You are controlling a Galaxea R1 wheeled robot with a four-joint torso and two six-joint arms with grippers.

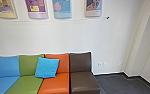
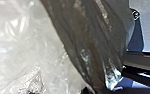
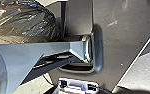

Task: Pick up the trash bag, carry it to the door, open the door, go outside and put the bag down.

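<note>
Close in front of the left wrist camera is the trash bag (image 2: 91, 42), with dark, creased plastic that narrows to a gathered part and a pale, shiny translucent stretch beside it. My left gripper (image 2: 92, 90) is shut on the gathered plastic, its tips mostly hidden by the folds. In the right wrist view the rounded, glossy side of the trash bag (image 3: 23, 22) shows beyond the robot's own bar and dark plate. How my right gripper stands cannot be made out. No door is visible in the head view.
Joined seats in blue (image 1: 6, 66), green (image 1: 28, 65), orange (image 1: 57, 82) and brown (image 1: 81, 62) stand against a white wall (image 1: 66, 35). A light blue cushion (image 1: 47, 67) leans there. Posters (image 1: 37, 8) hang above. Dark floor (image 1: 118, 83) lies right of the seats.
</note>
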